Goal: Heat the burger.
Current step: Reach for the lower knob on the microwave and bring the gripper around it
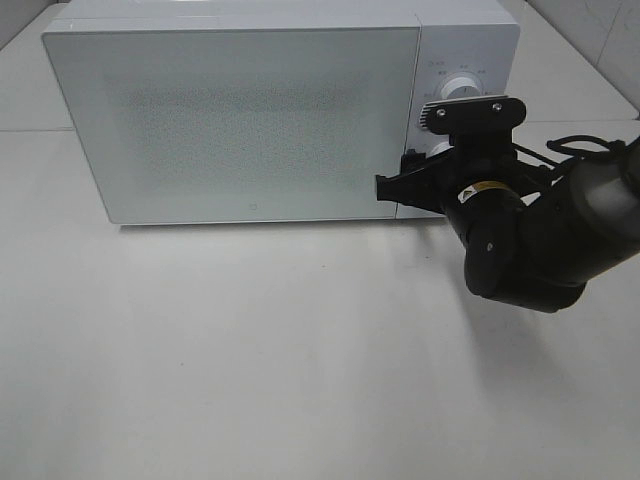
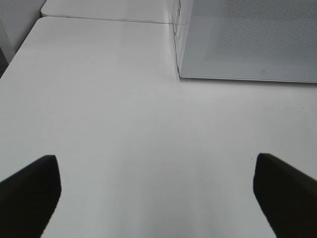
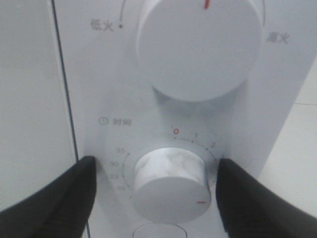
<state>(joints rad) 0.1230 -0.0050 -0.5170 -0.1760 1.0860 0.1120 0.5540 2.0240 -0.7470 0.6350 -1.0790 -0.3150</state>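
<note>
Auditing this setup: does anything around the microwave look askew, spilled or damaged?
Nothing stands out: the microwave door sits closed, no spill shows on the table, and the right end effector straddles the timer knob.

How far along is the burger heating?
Done: microwave door shut; burger not in view. In hand: right pincer brackets the timer knob, red mark off 0. Remaining: finish setting time, back off. Left pincer idle, open over the table.

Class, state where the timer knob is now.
The timer knob is on the microwave's panel, right of the high view, below the power knob, between the right gripper's jaws.
</note>
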